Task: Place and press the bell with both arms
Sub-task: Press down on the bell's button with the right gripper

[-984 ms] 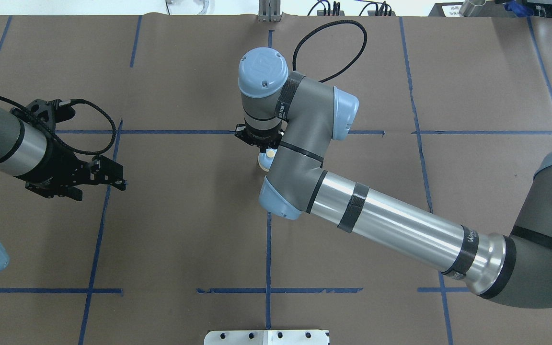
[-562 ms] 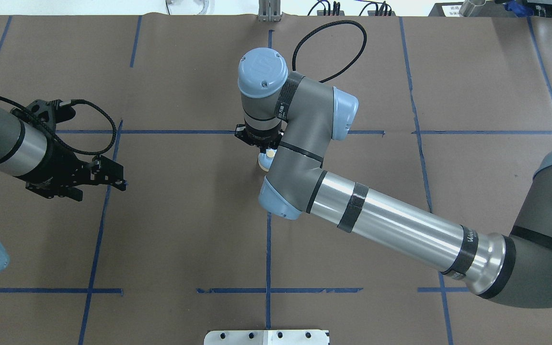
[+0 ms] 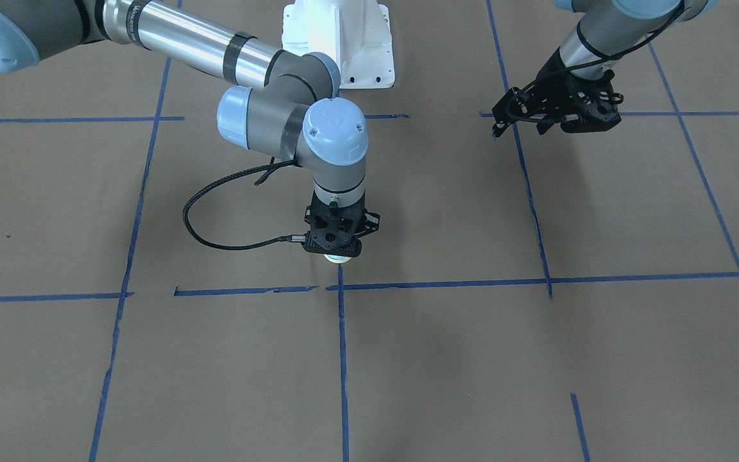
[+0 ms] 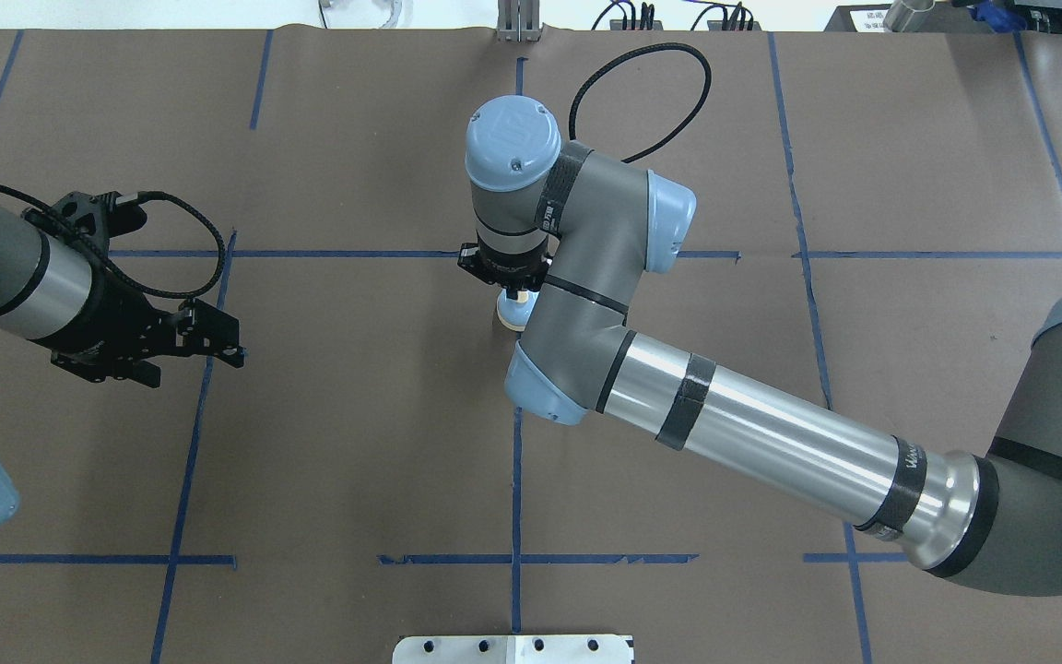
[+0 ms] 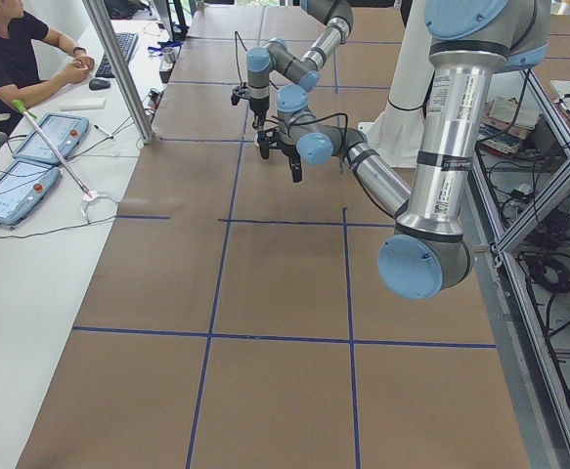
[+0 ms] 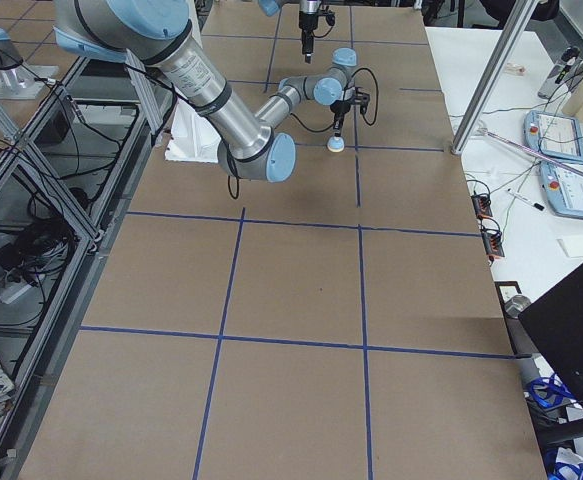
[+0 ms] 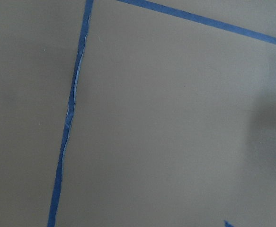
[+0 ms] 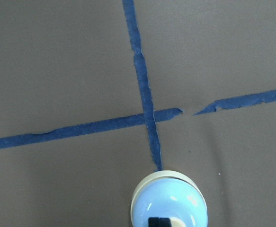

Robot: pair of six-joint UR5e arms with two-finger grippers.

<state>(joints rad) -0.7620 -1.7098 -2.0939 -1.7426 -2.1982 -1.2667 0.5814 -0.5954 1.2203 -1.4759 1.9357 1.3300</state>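
The light-blue bell [image 4: 513,316] stands on the brown table beside a blue tape crossing. It also shows in the right wrist view [image 8: 168,201] and the exterior right view [image 6: 337,144]. In the front view only its cream rim [image 3: 339,258] peeks out under my right gripper [image 3: 336,247]. My right gripper [image 4: 518,293] points straight down over the bell. Its fingertips [image 8: 159,221] are shut together at the cream button. My left gripper [image 4: 204,349] hangs above bare table far to the bell's left [image 3: 517,127]. It looks open and empty; its wrist view shows no fingers.
Blue tape lines [image 4: 515,480] divide the brown table cover into squares. The white pedestal [image 3: 339,38] stands at the robot's edge. A black cable [image 3: 215,237] loops beside my right wrist. A seated operator [image 5: 11,59] and tablets [image 5: 11,186] are at a side desk.
My right wrist and forearm have shifted slightly, and the fingertips now cover part of the bell's button. The bell and my left arm have not moved.
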